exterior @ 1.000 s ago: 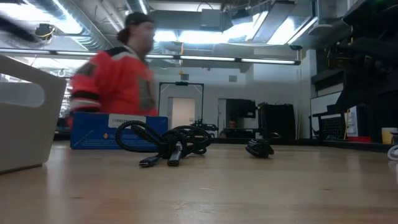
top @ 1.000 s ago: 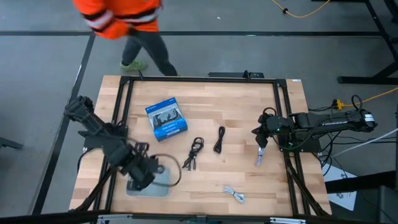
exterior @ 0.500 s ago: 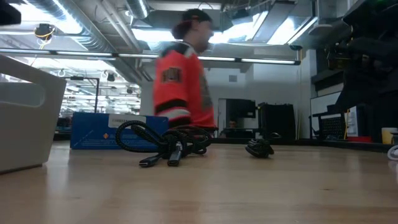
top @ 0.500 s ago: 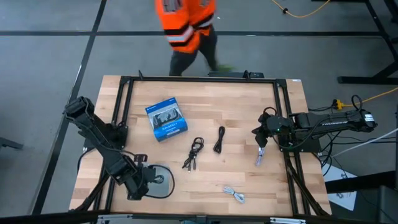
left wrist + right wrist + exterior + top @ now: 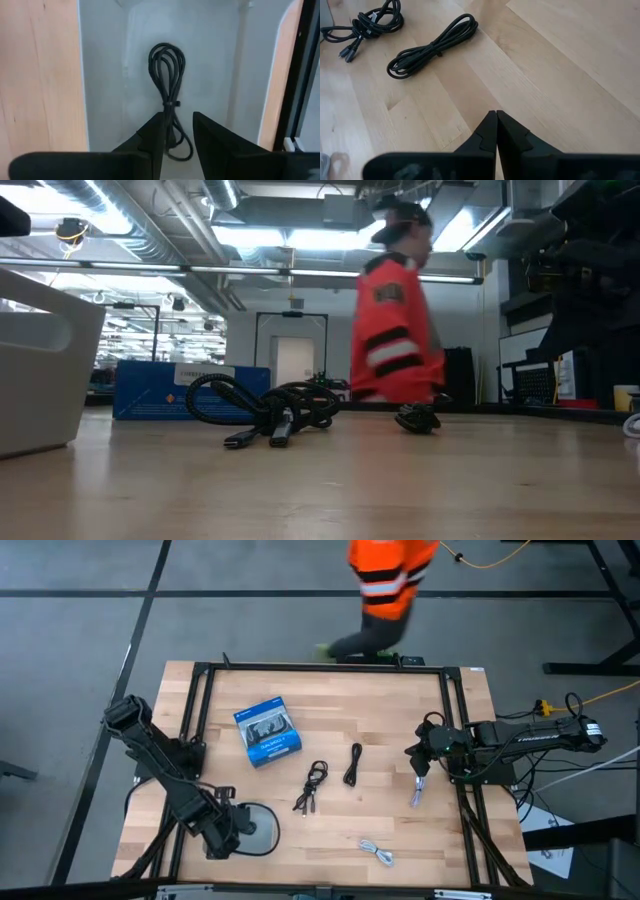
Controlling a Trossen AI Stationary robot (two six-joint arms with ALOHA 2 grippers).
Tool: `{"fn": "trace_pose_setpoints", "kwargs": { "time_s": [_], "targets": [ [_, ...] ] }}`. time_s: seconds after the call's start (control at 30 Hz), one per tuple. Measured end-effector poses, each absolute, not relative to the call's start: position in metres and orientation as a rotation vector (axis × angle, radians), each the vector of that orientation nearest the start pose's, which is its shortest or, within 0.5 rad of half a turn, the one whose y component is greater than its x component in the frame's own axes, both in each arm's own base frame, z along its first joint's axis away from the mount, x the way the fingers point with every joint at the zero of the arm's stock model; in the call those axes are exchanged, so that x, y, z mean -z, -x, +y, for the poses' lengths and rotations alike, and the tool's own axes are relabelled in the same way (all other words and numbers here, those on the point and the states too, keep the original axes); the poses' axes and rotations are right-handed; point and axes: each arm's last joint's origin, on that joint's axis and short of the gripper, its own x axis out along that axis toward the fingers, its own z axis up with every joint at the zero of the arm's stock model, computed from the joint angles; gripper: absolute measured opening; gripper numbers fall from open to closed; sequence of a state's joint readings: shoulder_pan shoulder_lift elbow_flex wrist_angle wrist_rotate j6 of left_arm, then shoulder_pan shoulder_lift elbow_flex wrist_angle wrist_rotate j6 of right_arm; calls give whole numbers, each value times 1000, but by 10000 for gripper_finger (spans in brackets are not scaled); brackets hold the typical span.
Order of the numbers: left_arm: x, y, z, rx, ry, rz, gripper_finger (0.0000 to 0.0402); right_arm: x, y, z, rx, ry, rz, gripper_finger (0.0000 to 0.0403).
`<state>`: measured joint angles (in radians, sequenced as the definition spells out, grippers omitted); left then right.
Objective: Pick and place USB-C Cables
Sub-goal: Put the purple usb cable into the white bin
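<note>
My left gripper (image 5: 228,830) hangs open over the white bin (image 5: 265,846) at the table's near left. One black USB-C cable (image 5: 167,75) lies coiled on the bin's floor, and its tail runs between my fingers (image 5: 178,117) without showing contact. A black braided cable (image 5: 312,785) and a second black cable (image 5: 353,765) lie mid-table. One white cable (image 5: 377,852) lies near the near edge, another (image 5: 417,792) just near-side of my right gripper (image 5: 413,753). The right gripper (image 5: 496,116) is shut, pointing toward the table's left above the wood.
A blue retail box (image 5: 268,730) lies flat toward the far left; in the low view it (image 5: 190,390) stands behind the braided cable (image 5: 270,410). A person in an orange jacket (image 5: 385,580) passes beyond the far edge. Black frame rails (image 5: 195,710) border the table.
My left gripper has moved toward the near edge and down over the bin, and the black cable it held now lies inside the bin. The right arm has kept still. The person has walked from left to right behind the far edge.
</note>
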<state>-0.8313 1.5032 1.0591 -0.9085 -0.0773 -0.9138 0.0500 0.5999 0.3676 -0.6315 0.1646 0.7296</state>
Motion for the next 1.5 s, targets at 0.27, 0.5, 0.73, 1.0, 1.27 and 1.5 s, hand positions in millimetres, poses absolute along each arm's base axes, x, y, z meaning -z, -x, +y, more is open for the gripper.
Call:
{"fn": "trace_pose_setpoints", "kwargs": {
  "time_s": [0.27,0.5,0.73,1.0,1.27,1.5],
  "targets": [
    [-261,-212,-196,57,302,1278,95,-181,-117,1,413,-590,775,8],
    [-304,-245,-175,-79,361,1031,96,-181,-117,1,411,-586,776,8],
    [-328,-275,-151,-222,114,684,96,-181,-117,1,406,-574,778,8],
    [-341,-296,-128,-337,-66,517,96,-182,-118,0,387,-449,772,8],
    [-350,-310,-101,-512,-98,416,96,-184,-120,-2,429,-402,728,8],
    [-347,-320,-85,-541,-67,420,96,-186,-121,-2,426,-411,711,8]
  ]
}}
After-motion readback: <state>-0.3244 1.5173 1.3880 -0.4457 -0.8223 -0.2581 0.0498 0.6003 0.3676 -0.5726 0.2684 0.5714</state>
